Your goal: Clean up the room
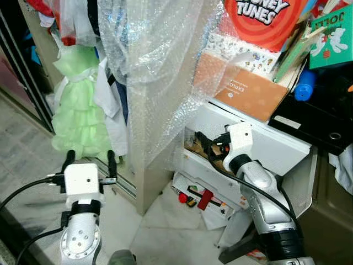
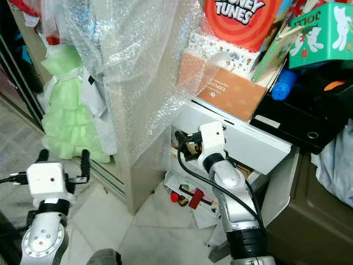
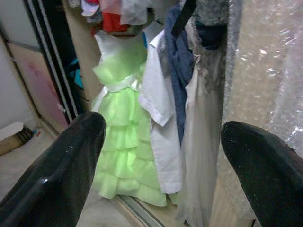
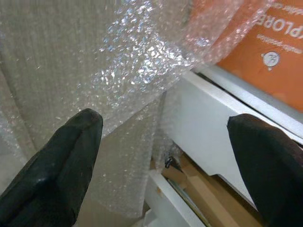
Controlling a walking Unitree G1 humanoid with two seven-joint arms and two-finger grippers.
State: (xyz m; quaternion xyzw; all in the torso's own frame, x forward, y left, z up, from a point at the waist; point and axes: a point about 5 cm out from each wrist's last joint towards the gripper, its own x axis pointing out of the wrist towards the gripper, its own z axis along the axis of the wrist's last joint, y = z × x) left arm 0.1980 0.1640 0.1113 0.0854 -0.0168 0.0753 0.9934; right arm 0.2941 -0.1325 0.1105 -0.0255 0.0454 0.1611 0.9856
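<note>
Nearest: two silver arms reach fwd from the robot. The left gripper [image 1: 88, 160] hovers well above the pale tiled floor [image 1: 165, 232], fingers spread wide w/ nothing between them. It faces a green ruffled dress [image 1: 77, 110] hanging w/ other clothes [image 3: 163, 94] in an open wardrobe; left wrist view frames the dress btwn the two black fingertips [image 3: 71, 156], apart from it.

The right gripper [image 2: 185, 142] is raised about as high, at the mouth of a white drawer unit [image 1: 259, 138] whose front hangs open. Its fingers are also wide apart, empty, per right wrist view. Just beside them, toward the robot's left, hangs a sheet of bubble wrap [image 1: 160, 61], draped down a beige panel [image 1: 146, 171] from above, long axis vertical. Its lower edge trails beside the drawer opening, just beyond the right fingertips [image 4: 61, 161]; whether it touches them I cannot tell.

Below the drawer, on the floor, lie small red items [image 1: 193, 199] and loose papers.

Further back, on top of the unit: an orange box [image 1: 248, 91], a Looney Tunes box [image 1: 265, 22], a green box [image 1: 331, 38], black file boxes [image 1: 314, 121].

Judgement: the wrap looks the likeliest target. The right arm is far nearer; the wrap lies ahead and left of its fingers, so a short reach that way, closing across the hanging edge, seems needed.
</note>
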